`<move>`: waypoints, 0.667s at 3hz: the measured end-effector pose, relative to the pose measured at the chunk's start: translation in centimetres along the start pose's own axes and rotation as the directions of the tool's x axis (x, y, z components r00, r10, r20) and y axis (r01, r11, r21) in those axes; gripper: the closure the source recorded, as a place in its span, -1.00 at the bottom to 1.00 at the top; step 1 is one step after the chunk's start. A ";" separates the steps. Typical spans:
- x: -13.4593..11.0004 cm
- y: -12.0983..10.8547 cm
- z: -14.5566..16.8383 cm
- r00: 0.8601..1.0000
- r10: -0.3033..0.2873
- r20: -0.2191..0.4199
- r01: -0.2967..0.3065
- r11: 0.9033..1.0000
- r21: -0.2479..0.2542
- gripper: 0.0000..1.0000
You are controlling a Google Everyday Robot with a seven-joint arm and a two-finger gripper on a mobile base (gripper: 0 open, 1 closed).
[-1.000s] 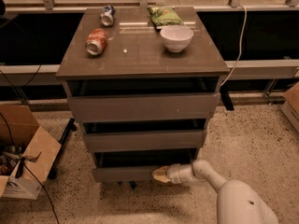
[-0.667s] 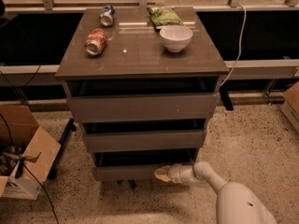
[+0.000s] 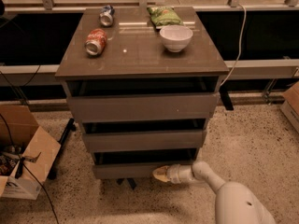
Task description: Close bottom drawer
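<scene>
The bottom drawer (image 3: pixel 126 170) is the lowest, narrowest grey-brown front of the cabinet. It stands slightly out, with a dark gap above its front panel. My gripper (image 3: pixel 161 174) reaches in from the lower right on a white arm (image 3: pixel 233 199). Its tan tip lies against the right part of the bottom drawer's front panel. The two wider drawer fronts above, the middle one (image 3: pixel 142 140) and the top one (image 3: pixel 142 107), also stand a little out.
On the cabinet top (image 3: pixel 135 55) lie a red can (image 3: pixel 96 41), a second can (image 3: pixel 107 16), a green chip bag (image 3: pixel 163 16) and a white bowl (image 3: pixel 176 37). An open cardboard box (image 3: pixel 21 153) stands at the left. Another box edge (image 3: pixel 292 104) is at the right.
The gripper stays against the bottom drawer's front. The dark gap above the front looks slightly narrower than one second ago.
</scene>
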State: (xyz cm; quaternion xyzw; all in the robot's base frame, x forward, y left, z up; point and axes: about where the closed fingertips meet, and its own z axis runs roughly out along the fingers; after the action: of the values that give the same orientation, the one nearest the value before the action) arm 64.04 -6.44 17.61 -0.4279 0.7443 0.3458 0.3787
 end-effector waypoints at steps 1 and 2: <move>0.0 0.2 0.2 1.000 0.001 0.000 -0.001 1.000 -0.004 -0.47; 0.0 0.4 0.5 1.000 0.001 0.000 -0.001 1.000 -0.008 -0.93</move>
State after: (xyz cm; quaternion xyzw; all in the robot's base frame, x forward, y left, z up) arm 63.84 -5.89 17.44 -0.4289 0.7430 0.3493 0.3769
